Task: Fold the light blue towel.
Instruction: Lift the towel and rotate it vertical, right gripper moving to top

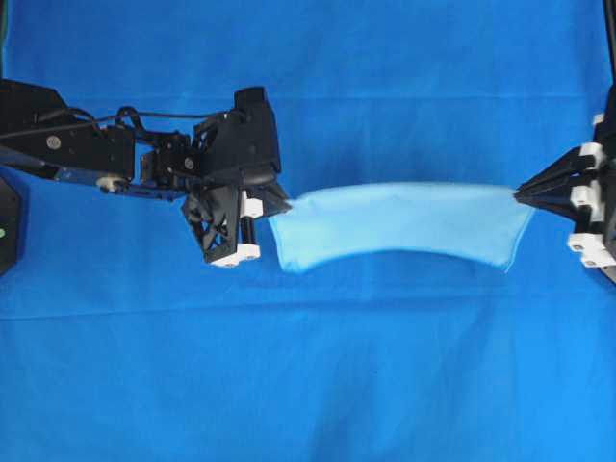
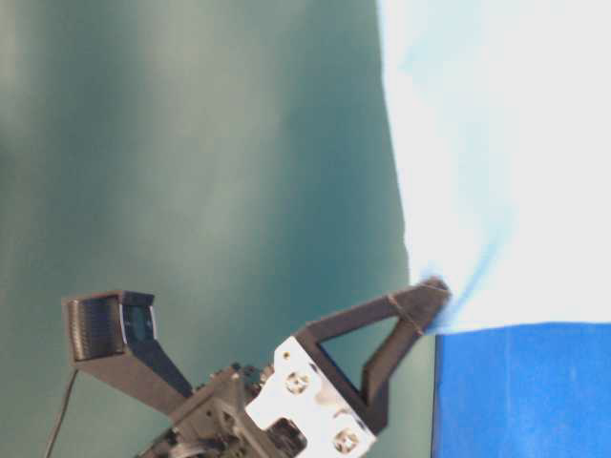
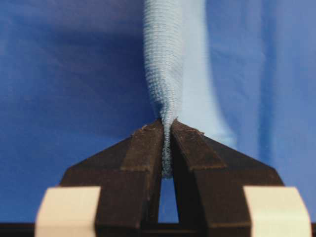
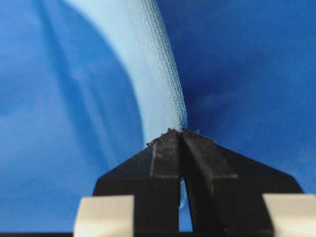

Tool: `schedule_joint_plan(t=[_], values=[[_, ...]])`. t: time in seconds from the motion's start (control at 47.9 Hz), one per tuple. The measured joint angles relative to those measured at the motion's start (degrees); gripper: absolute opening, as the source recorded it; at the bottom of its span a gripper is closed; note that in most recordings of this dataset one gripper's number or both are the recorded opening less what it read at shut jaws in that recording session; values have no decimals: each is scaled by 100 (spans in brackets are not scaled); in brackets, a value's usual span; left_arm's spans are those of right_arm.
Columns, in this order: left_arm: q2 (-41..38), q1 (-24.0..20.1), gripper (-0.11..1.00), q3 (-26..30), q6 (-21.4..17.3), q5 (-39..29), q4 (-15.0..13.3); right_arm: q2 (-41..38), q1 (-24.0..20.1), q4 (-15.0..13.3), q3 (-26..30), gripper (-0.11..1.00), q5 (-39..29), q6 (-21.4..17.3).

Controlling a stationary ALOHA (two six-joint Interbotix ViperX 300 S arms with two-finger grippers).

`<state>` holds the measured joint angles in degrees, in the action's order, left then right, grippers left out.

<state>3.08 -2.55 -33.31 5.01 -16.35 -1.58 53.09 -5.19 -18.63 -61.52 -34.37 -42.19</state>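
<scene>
The light blue towel (image 1: pixel 404 224) hangs stretched between both grippers above the table, sagging into a curved band. My left gripper (image 1: pixel 286 204) is shut on the towel's left end; in the left wrist view the cloth (image 3: pixel 165 74) is pinched between the black fingertips (image 3: pixel 148 143). My right gripper (image 1: pixel 520 195) is shut on the towel's right end, and the right wrist view shows the fabric (image 4: pixel 158 74) clamped at the tips (image 4: pixel 178 132). In the table-level view one gripper (image 2: pixel 434 291) grips a corner of the towel (image 2: pixel 496 143), which fills the upper right.
A darker royal-blue sheet (image 1: pixel 308 385) covers the whole table under the towel. The left arm's body (image 1: pixel 115 154) reaches in from the left edge. The right arm (image 1: pixel 592 207) sits at the right edge.
</scene>
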Motion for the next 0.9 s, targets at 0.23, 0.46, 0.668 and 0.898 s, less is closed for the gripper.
schedule_joint_plan(t=[0.23,0.46,0.668,0.898], values=[[18,-18,1,18,0,-9,0,-105,-26,0,9,2,-53,0],[105,-18,1,-18,0,18,0,-229,-26,0,9,2,35,0],[105,26,1,-18,9,35,0,-281,53,-193,9,2,44,-35],[105,431,1,-9,70,457,0,-633,756,-773,26,2,149,-35]])
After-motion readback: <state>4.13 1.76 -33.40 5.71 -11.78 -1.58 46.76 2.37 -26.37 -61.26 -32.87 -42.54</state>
